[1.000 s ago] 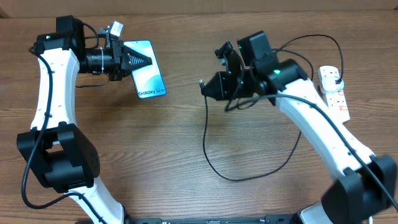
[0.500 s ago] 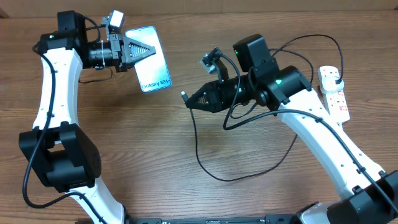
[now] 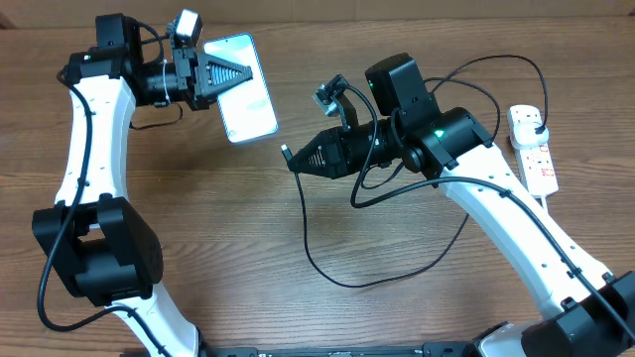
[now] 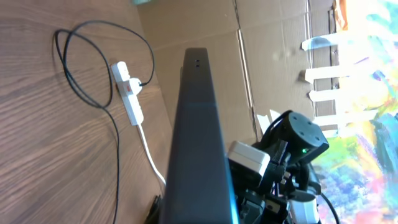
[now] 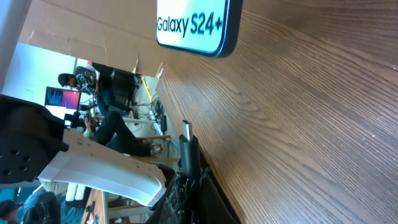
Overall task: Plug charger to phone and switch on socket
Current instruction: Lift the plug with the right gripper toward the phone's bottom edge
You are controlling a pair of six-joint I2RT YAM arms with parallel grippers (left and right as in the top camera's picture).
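My left gripper (image 3: 220, 77) is shut on the phone (image 3: 250, 94), a slim black-framed smartphone with a light blue screen, held above the table at the upper left with its bottom end toward the right arm. The left wrist view shows its dark edge (image 4: 199, 143). My right gripper (image 3: 306, 159) is shut on the charger's connector end (image 3: 287, 153); the tip (image 5: 186, 129) points at the phone's "Galaxy S24+" end (image 5: 193, 25), a short gap apart. The black cable (image 3: 327, 260) loops over the table to a plug (image 3: 537, 128) in the white socket (image 3: 534, 154) at the right.
The socket strip with red markings also shows in the left wrist view (image 4: 129, 93), its white cord (image 4: 149, 152) trailing off. Cardboard walls (image 4: 205, 25) stand behind the wooden table (image 3: 198, 228). Arm cables (image 3: 476, 74) arc above the right arm.
The left gripper has lifted and tilted the phone, moving it toward the back. The right gripper has swung left with the connector tip, closing the gap to the phone's bottom end.
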